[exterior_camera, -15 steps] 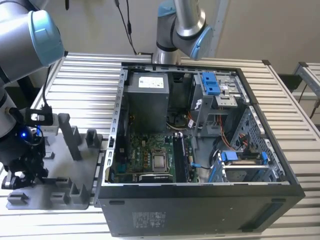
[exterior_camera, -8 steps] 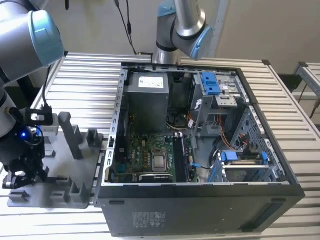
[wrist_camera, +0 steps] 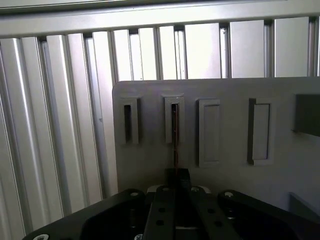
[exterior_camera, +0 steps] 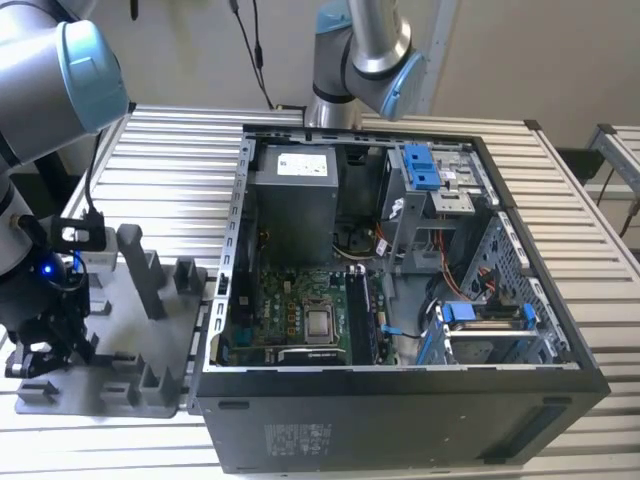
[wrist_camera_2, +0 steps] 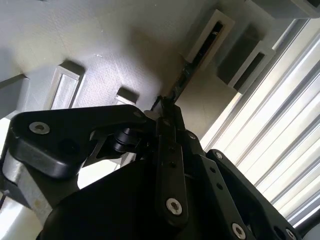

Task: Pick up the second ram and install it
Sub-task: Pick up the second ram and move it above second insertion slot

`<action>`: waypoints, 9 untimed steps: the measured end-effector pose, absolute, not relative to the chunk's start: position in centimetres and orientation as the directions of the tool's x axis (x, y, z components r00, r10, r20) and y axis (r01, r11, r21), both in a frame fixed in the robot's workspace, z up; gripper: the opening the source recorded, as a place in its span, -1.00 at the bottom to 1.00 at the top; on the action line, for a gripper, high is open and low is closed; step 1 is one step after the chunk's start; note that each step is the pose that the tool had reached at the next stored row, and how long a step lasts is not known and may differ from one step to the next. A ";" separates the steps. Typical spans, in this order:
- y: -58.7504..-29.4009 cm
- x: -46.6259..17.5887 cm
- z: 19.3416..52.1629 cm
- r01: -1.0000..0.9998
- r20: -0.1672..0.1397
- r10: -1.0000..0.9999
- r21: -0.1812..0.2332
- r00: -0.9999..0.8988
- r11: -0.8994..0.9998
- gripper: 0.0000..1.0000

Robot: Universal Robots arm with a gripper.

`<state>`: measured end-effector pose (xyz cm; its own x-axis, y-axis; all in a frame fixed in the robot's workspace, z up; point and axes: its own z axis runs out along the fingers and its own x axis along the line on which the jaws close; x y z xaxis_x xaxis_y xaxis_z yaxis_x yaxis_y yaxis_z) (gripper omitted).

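The gripper [wrist_camera: 176, 176] had its two fingers drawn narrow, pinched on the thin edge of the second ram [wrist_camera: 175, 147], which stood between the fingertips in both wrist views. The stick's far end sat in a raised rectangular pocket [wrist_camera: 167, 120] on the grey tray [wrist_camera: 225, 90], so the ram ran straight from the pocket to the fingers. In the second wrist view the same dark stick [wrist_camera_2: 184, 76] ran slantwise from that pocket down to the black finger links.

Other pockets of like shape stood in a row on either side: one [wrist_camera: 129, 120] just beside on one side, two more [wrist_camera: 209, 132] on the other.

In the exterior view the gripper [exterior_camera: 45, 345] hung low over the tray [exterior_camera: 165, 345] at the exterior view's left, under the arm's grey joint with its blue cap [exterior_camera: 85, 70]. The tray, with its upright posts, lay on the slatted metal table [exterior_camera: 570, 210], a narrow gap away from the side of the open computer case [exterior_camera: 400, 410]. Inside the case lay the green motherboard [exterior_camera: 290, 310], well apart from the gripper. A second grey arm joint [exterior_camera: 365, 50] rose behind the case
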<state>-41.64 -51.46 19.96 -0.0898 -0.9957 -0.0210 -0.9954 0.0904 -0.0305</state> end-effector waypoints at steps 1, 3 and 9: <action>-51.5 -41.6 20.0 -0.995 -0.021 -0.996 -0.030 -0.090 0.091 -0.73; -51.5 -41.6 20.0 -0.995 -0.021 -0.996 -0.030 -0.090 0.090 -0.73; -51.5 -41.6 20.0 -0.995 -0.020 -0.996 -0.030 -0.090 0.090 -0.73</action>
